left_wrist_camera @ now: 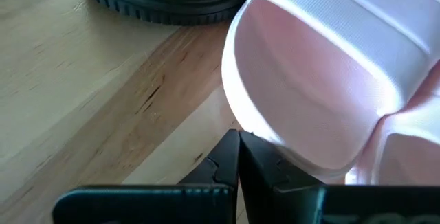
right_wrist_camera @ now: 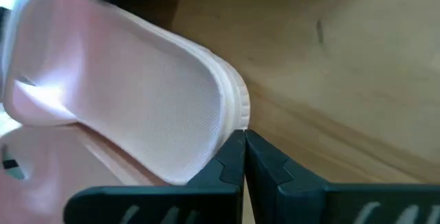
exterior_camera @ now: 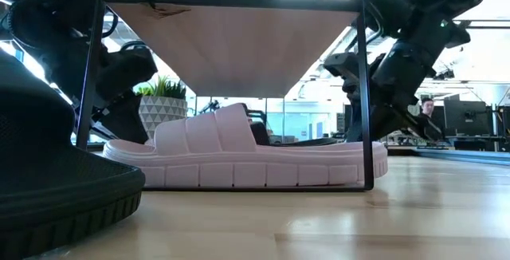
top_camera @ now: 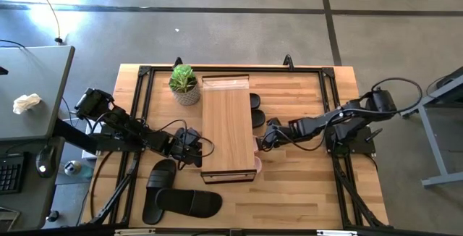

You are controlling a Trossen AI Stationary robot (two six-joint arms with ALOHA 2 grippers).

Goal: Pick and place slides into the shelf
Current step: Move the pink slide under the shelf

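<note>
Both grippers flanked the shelf (top_camera: 228,124) at frame centre, the left gripper (left_wrist_camera: 238,157) and right gripper (right_wrist_camera: 244,154) with fingers closed, empty, nudging a pink slide (exterior_camera: 239,158) into the lower tier. Next, probably fetch the black slides (top_camera: 177,196) lower left.

We see two dark jointed arms, black cables looping along each, the left pincer (left_wrist_camera: 238,157) and right pincer (right_wrist_camera: 244,152) with matte black angular fingers, a green indicator light on one arm.
</note>
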